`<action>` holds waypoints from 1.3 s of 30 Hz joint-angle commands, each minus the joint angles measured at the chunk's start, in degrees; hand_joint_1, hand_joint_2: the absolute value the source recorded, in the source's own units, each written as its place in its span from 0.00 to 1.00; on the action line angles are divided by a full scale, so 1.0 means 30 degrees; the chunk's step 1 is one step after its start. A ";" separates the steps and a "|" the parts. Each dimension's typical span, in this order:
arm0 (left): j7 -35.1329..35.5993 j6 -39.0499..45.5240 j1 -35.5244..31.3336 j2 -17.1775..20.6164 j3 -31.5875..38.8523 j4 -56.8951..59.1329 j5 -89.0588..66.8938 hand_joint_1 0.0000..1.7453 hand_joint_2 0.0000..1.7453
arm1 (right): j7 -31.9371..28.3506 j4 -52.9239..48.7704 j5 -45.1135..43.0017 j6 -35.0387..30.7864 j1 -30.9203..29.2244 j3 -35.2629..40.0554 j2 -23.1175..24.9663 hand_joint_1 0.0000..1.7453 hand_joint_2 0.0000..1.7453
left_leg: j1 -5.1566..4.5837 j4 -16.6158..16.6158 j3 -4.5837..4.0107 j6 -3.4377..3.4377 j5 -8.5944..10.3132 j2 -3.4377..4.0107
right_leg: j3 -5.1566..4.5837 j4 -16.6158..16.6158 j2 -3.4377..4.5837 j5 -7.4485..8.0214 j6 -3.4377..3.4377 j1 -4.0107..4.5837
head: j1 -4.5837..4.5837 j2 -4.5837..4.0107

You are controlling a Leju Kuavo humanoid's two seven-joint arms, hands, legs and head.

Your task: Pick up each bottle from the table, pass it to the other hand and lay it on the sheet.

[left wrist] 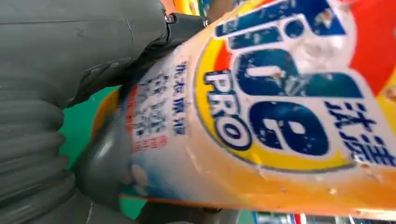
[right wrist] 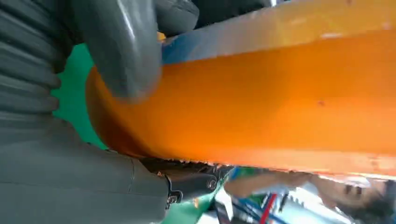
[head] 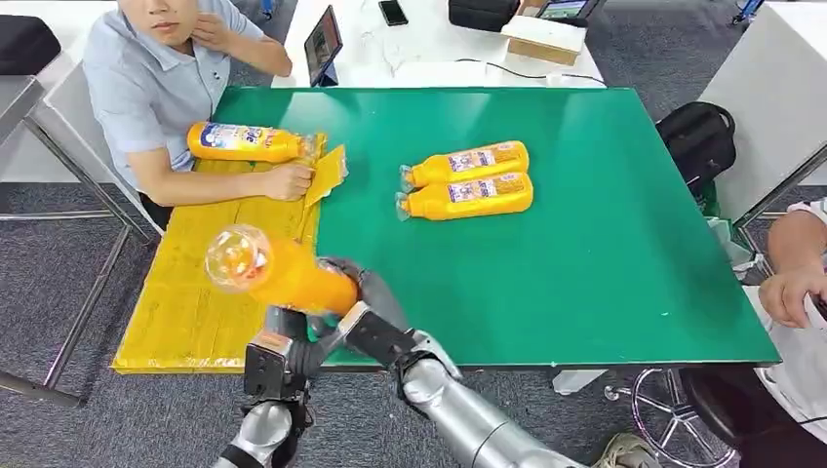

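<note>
An orange detergent bottle (head: 288,276) hangs over the front edge of the yellow sheet (head: 185,302), its clear cap toward me. My right hand (head: 369,292) wraps its base, thumb (right wrist: 126,51) over the orange side. My left hand (head: 285,341) grips it from below; the label (left wrist: 280,93) lies against that palm with the thumb (left wrist: 100,158) beside it. Two more bottles (head: 466,164) (head: 470,196) lie side by side on the green table (head: 585,253). Another bottle (head: 244,142) lies at the sheet's far end.
A seated person at the far left rests a hand (head: 288,181) on the sheet by the laid bottle. Another person's arm (head: 795,263) is at the right edge. A tablet (head: 323,44), a phone and a box stand on the white table behind.
</note>
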 commanded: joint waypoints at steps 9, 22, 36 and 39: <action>0.0029 0.0915 -0.1526 -0.0095 -0.0700 0.0248 0.0356 0.00 1.00 | 0.0029 0.3278 0.0513 -0.0925 -0.0373 0.3082 0.0406 1.00 1.00 | 0.0036 -0.0001 0.0021 -0.0030 0.0003 -0.0045 | 0.0056 -0.0027 -0.0076 -0.0008 -0.0045 0.0043 | 0.0007 0.0000; 0.0639 -0.4314 -0.1280 -0.0193 0.0332 -0.0192 0.4638 1.00 1.00 | 0.0029 0.3150 0.1309 -0.3102 -0.0267 0.4510 0.0070 0.00 1.00 | 0.0030 0.0004 0.0011 -0.0023 0.0004 -0.0048 | 0.0036 -0.0022 -0.0076 -0.0008 -0.0035 0.0035 | 0.0000 0.0000; 0.2330 -0.5283 -0.1695 0.1518 0.2704 0.0984 0.6027 1.00 1.00 | 0.0029 0.2146 0.3044 -0.9505 -0.0423 0.7511 -0.1016 0.00 0.00 | 0.0026 -0.0021 0.0042 -0.0031 0.0008 -0.0022 | 0.0055 -0.0036 -0.0056 -0.0001 -0.0045 0.0033 | 0.0007 0.0000; 0.2393 -0.5282 -0.1667 0.1967 0.3502 0.1013 0.6174 1.00 1.00 | 0.0029 0.1618 0.2825 -0.9723 -0.0327 0.7702 -0.1230 0.00 0.00 | 0.0040 -0.0024 0.0044 -0.0041 0.0005 0.0022 | 0.0050 -0.0039 -0.0016 0.0010 -0.0056 0.0047 | 0.0000 0.0000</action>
